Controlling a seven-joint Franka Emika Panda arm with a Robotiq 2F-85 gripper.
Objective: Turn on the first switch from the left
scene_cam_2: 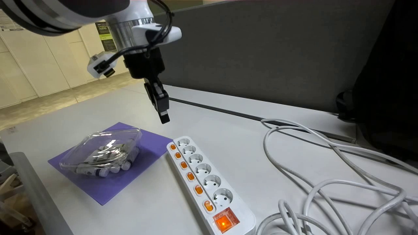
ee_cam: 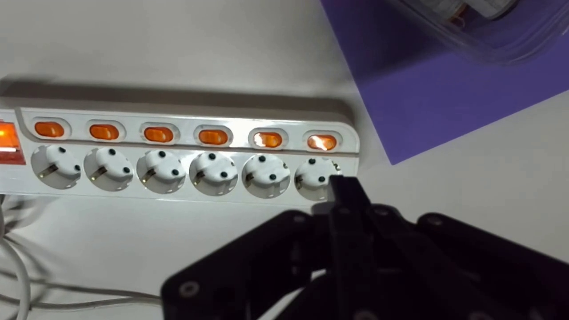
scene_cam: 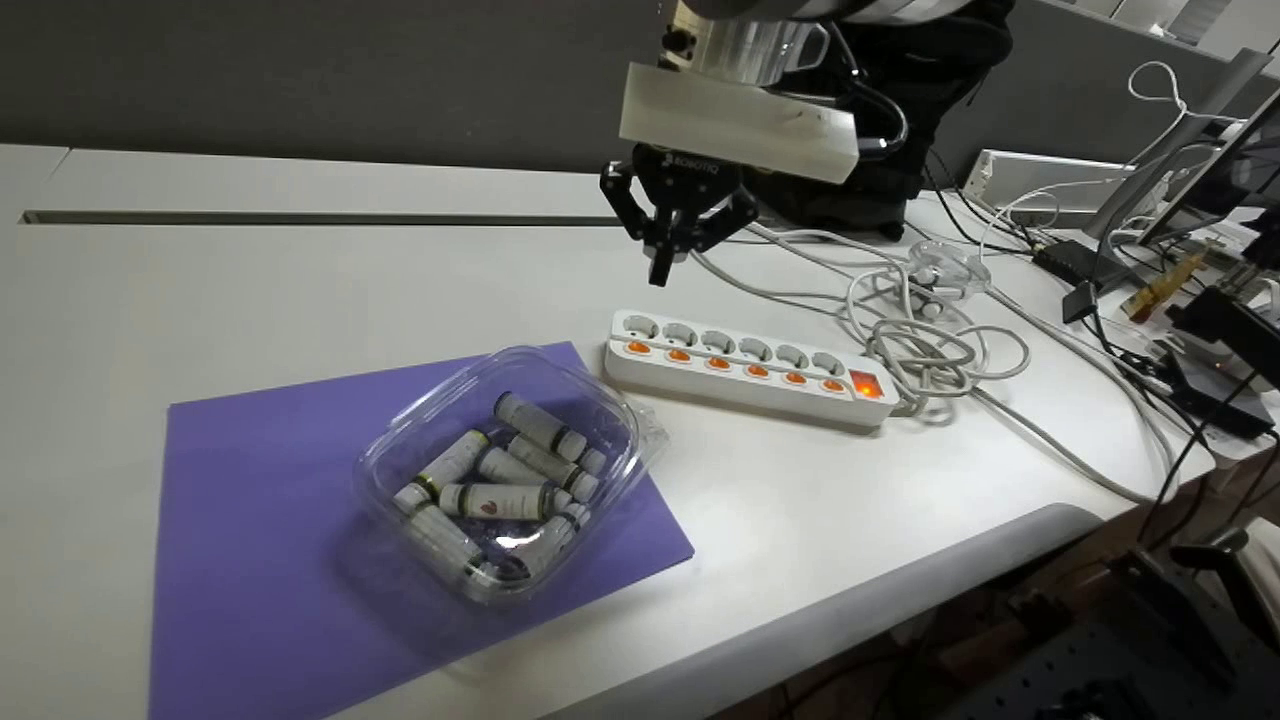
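Observation:
The white power strip (scene_cam: 745, 390) lies on the table with a row of several orange rocker switches. The first switch (scene_cam: 638, 347) is the endmost one, at the end away from the lit red-orange main switch (scene_cam: 866, 384). It also shows in an exterior view (scene_cam_2: 173, 147) and at the right of the row in the wrist view (ee_cam: 322, 142). My gripper (scene_cam: 660, 265) hangs above the table near that end of the strip, touching nothing. Its fingertips are together with nothing between them; in the wrist view the gripper (ee_cam: 349, 186) overlaps the end socket's edge (ee_cam: 311, 178).
A purple sheet (scene_cam: 250, 500) lies beside the strip's end. A clear plastic box (scene_cam: 500, 360) with several small bottles stands on it. Tangled white cables (scene_cam: 930, 350) lie at the strip's other end. A dark bag (scene_cam: 850, 180) and a grey partition (scene_cam: 300, 80) stand behind.

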